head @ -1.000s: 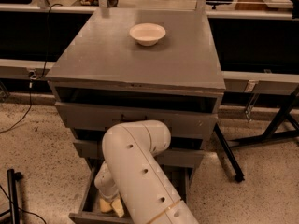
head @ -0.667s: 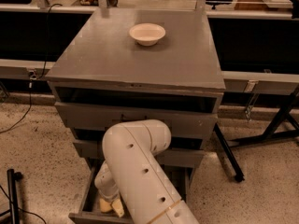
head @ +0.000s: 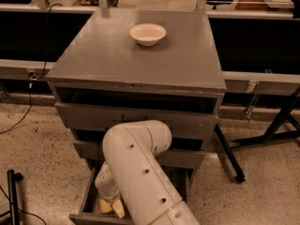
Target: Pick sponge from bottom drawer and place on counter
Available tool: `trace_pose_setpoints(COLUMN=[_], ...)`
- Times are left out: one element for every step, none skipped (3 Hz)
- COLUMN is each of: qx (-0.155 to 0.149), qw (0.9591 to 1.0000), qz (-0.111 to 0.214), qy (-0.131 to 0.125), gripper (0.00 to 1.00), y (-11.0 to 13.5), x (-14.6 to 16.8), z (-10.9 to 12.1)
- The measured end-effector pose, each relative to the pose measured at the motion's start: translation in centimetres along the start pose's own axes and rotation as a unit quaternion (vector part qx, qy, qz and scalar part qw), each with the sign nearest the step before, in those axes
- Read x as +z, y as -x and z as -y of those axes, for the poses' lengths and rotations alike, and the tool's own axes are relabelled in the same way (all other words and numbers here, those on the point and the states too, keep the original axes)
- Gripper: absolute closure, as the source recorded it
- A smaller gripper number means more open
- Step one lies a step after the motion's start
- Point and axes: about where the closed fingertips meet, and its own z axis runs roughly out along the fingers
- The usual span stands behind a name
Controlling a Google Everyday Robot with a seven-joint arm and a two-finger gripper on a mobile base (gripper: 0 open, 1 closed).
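Note:
My white arm (head: 136, 172) reaches down from the front into the open bottom drawer (head: 87, 197), the lowest of the grey cabinet's three. The gripper (head: 111, 206) is inside the drawer at its front left, mostly hidden behind the arm. Two small pale yellow shapes show at the gripper's end. I cannot tell whether they belong to the gripper or to the sponge, and no other sponge is in view. The counter (head: 140, 69), the flat grey cabinet top, lies above and behind the arm.
A white bowl (head: 147, 33) stands at the back middle of the counter. The top drawer (head: 136, 118) is pulled out slightly. A black stand leg (head: 229, 153) is on the floor to the right, and a black pole (head: 13, 196) is at the lower left.

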Motion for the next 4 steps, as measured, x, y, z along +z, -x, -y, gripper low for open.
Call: trace_pose_setpoints(qx=[0.007,0.011,0.003,-0.013], qw=[0.9999,0.9998,0.9998,0.9994], qz=[-0.012,-0.011,-0.018,-0.028], qy=[0.008,0.014,0.011,0.015], gripper=[0.0,0.0,0.0,0.0], y=[0.2,0.4,0.5,0.3], x=[-1.0,-1.7,-2.4,-2.1], z=[-0.9,-1.4,-1.3,-0.9])
